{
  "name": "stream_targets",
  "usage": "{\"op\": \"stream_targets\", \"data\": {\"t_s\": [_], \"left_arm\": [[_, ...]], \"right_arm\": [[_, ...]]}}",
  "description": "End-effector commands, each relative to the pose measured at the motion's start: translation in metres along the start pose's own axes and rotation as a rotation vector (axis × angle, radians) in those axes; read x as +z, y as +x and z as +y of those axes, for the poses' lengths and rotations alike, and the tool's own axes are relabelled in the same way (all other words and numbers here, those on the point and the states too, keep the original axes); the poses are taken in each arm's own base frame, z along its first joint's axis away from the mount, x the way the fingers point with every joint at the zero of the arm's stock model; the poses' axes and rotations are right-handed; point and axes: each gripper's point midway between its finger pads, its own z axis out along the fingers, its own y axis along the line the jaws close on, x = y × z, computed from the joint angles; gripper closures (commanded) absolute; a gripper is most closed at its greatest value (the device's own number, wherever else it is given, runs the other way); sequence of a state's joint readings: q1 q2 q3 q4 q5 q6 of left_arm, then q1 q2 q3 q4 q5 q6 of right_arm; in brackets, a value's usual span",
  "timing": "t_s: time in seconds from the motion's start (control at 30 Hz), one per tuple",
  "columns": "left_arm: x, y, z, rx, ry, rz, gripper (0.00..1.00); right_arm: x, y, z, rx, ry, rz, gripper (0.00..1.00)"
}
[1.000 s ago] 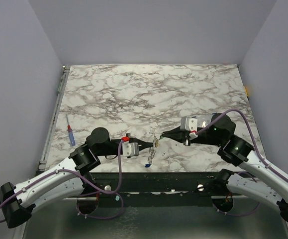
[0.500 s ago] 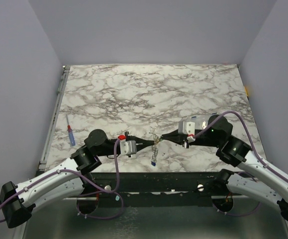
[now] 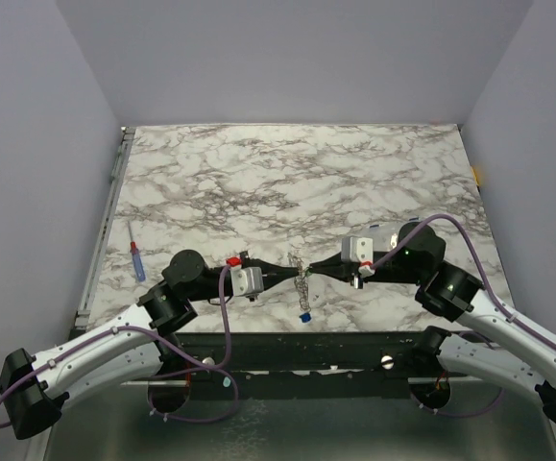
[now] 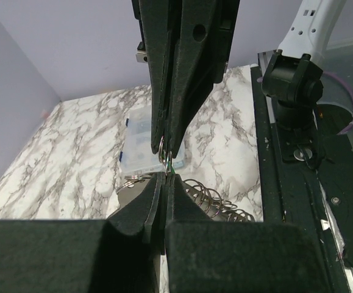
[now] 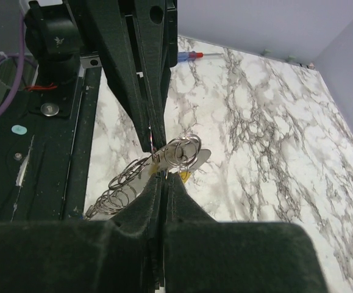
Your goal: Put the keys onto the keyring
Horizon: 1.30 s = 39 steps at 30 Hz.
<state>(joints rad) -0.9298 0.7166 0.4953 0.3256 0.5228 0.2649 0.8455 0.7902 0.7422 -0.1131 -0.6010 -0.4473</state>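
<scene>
My left gripper [image 3: 292, 273] and right gripper [image 3: 313, 270] nearly meet tip to tip well above the marble table, both shut. The keyring [image 3: 302, 279] hangs between them, its fine chain drooping to a blue key [image 3: 305, 316]. In the right wrist view the silvery loop [image 5: 187, 159] carries small rings, with a yellow key [image 5: 184, 176] under it, and the chain [image 5: 118, 183] trails left. My left gripper [image 4: 164, 176] pinches the keyring's edge. In the left wrist view a green key [image 4: 171, 165] shows as a sliver at the right gripper's fingertips [image 4: 167, 146].
A thin red-and-blue screwdriver [image 3: 137, 260] lies near the table's left edge. A small clear plastic box [image 4: 141, 143] sits on the marble under the right arm. The black frame rail [image 3: 297, 341] runs along the table's near edge, just below both grippers.
The two gripper tips have narrowed the gap and now nearly touch. The right arm came left and down, the left rose slightly. The chain with the blue key swung to the right.
</scene>
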Motion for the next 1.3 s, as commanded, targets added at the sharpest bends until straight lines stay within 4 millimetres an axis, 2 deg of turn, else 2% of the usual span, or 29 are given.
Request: {"op": "stream_targets", "data": {"t_s": [0.0, 0.7, 1.27], "left_arm": [[0.002, -0.008, 0.001, 0.000, -0.010, -0.040, 1.00], [0.005, 0.002, 0.001, -0.039, -0.009, -0.013, 1.00], [0.011, 0.014, 0.009, -0.113, -0.032, 0.025, 1.00]], "right_arm": [[0.002, -0.015, 0.002, -0.038, -0.023, -0.045, 0.99], [0.003, -0.017, 0.001, -0.057, -0.012, -0.051, 0.99], [0.000, -0.007, 0.005, -0.167, -0.003, 0.011, 0.99]]}}
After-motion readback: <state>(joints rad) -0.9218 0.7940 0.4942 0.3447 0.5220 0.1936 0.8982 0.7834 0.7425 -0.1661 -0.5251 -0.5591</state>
